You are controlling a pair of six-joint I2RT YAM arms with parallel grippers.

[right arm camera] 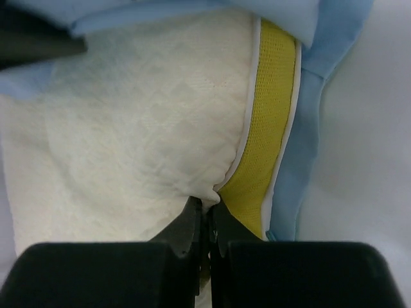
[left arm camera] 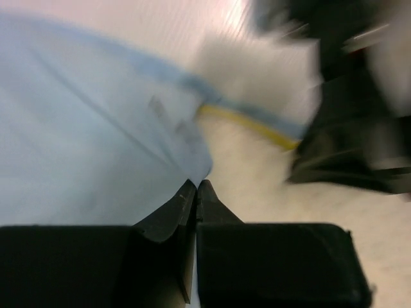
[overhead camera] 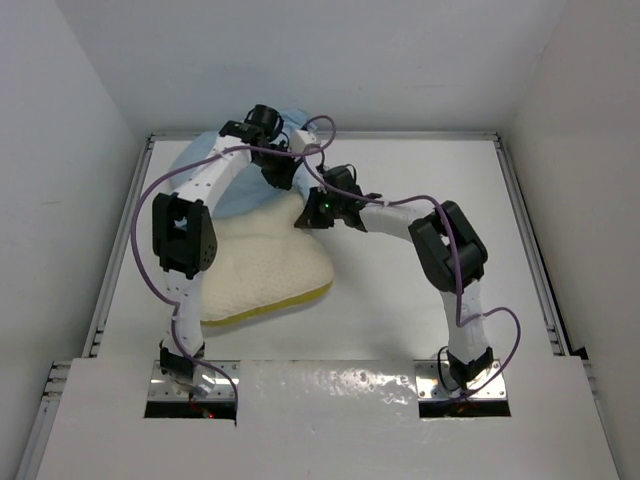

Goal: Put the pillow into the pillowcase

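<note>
White table (overhead camera: 420, 300), white walls (overhead camera: 330, 60), metal side rails (overhead camera: 118, 255)

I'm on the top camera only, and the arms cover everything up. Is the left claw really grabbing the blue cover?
Observer: Yes. The left wrist view is blurry, but it shows the left gripper pinched shut on the edge of the pillowcase.
Operator: What about the other claw, what's it got?
Observer: The right wrist view shows the right gripper shut on a little pucker of the pillow, right beside its yellow band.
</note>
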